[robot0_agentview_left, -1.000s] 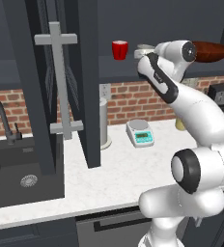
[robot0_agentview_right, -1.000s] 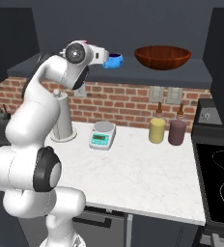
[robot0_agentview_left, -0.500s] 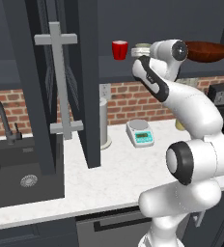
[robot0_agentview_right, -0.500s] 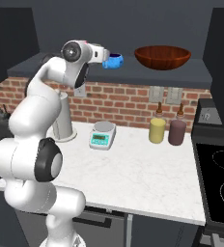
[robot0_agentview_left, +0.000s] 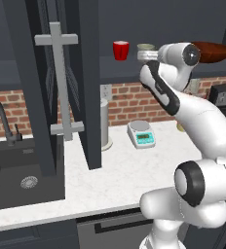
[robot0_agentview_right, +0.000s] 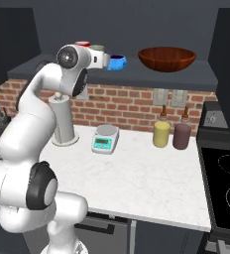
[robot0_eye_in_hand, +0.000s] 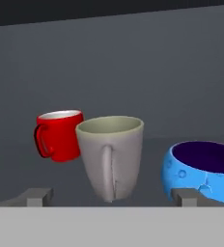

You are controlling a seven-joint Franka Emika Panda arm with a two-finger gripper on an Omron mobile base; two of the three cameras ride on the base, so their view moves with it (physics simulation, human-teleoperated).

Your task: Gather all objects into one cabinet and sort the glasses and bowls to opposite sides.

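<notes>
The dark cabinet point(robot0_agentview_left: 85, 82) hangs on the wall, and its tall door with the silver bar handle point(robot0_agentview_left: 60, 82) stands open toward the sink point(robot0_agentview_left: 17, 180). Inside is a flat dark shelf point(robot0_agentview_right: 151, 77). All four little vessels sit on that shelf.

The wide brown bowl point(robot0_agentview_right: 166, 58) is the biggest one. It sits on the right part of the shelf, well apart from the others. The white arm point(robot0_agentview_right: 42, 99) reaches up from the base to the shelf.

In the hand view, the end effector point(robot0_eye_in_hand: 113, 198) is wide open, with one fingertip point(robot0_eye_in_hand: 34, 197) on each side of the pale mug point(robot0_eye_in_hand: 111, 154). The fingertips do not touch it, and nothing is held. The mug's handle faces the camera.

The small blue bowl point(robot0_eye_in_hand: 203, 171) sits just to the right of the mug. The red cup point(robot0_eye_in_hand: 58, 135) stands behind the mug to the left, and here it shows a small handle.

Down below, on the white surface point(robot0_agentview_right: 137, 173), are a paper towel roll point(robot0_agentview_right: 62, 119), a little scale point(robot0_agentview_right: 104, 139), a yellow bottle point(robot0_agentview_right: 161, 133) and a dark-brown bottle point(robot0_agentview_right: 181, 135).
</notes>
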